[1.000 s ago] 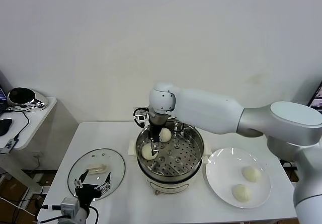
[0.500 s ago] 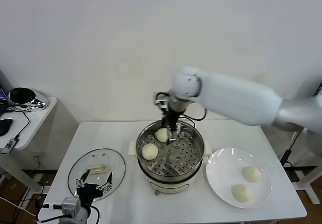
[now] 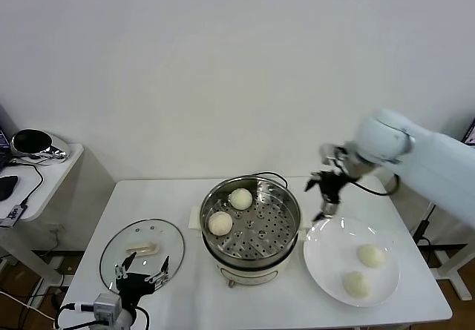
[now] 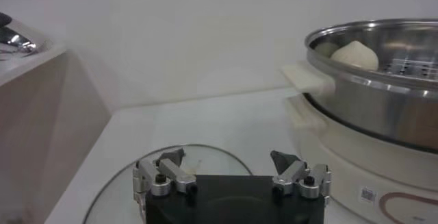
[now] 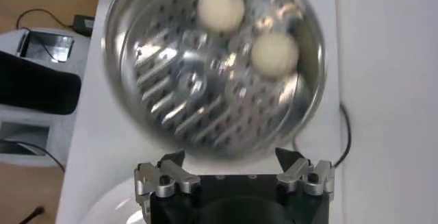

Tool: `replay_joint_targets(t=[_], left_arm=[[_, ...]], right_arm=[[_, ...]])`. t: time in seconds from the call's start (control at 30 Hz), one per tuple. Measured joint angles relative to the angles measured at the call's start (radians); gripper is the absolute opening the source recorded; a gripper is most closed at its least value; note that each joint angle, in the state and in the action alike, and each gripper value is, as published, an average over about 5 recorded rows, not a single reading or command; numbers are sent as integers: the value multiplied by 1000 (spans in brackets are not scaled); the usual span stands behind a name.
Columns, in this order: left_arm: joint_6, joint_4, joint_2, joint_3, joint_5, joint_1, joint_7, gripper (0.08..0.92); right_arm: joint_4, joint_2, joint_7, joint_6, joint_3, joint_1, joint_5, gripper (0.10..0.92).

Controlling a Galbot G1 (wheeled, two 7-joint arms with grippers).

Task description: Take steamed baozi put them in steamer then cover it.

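Observation:
The steamer (image 3: pixel 252 230), a shiny steel pot on a white base, stands mid-table with two steamed baozi (image 3: pixel 240 198) (image 3: pixel 220 222) on its perforated tray. Two more baozi (image 3: pixel 369 255) (image 3: pixel 357 283) lie on the white plate (image 3: pixel 326 235) to its right. My right gripper (image 3: pixel 323 210) hangs open and empty between steamer and plate, over the plate's far left rim. Its wrist view looks down on the steamer (image 5: pixel 137 109) and both buns (image 5: pixel 220 5) (image 5: pixel 274 53). The glass cover (image 3: pixel 141 250) lies flat at front left. My left gripper (image 3: pixel 141 272) stands open over its near edge.
A black cord (image 3: pixel 273 176) runs behind the steamer. A side table (image 3: pixel 44 168) at far left carries a shiny object and cables. The table's front edge runs just below plate and cover. In the left wrist view the steamer's white handle (image 4: pixel 308 80) juts toward the cover (image 4: pixel 130 177).
My right arm has swung out of the steamer and to the right, empty, ending by the plate. Both buns stay in the steamer. The left arm has barely moved.

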Motion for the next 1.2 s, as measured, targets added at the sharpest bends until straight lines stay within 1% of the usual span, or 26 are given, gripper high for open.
replay_joint_targets(t=[0.2,0.43,0.8,1.2], left_arm=[[0,-8,-8,13,10,18,-1,823],[0,-13,-10,22,23,34,1,823],[1,-3,-17,27,28,32,1,823],[0,18,-16,27,35,33,1,823]], right_arm=[[38,-89,-4,55,189,-273,-110,823],[49,-118,-8,98,298,-466,-206,823],[29,-97,-1,123,336,-579,-293,823],[-8,-57,21,129,319,-611,-349,823]])
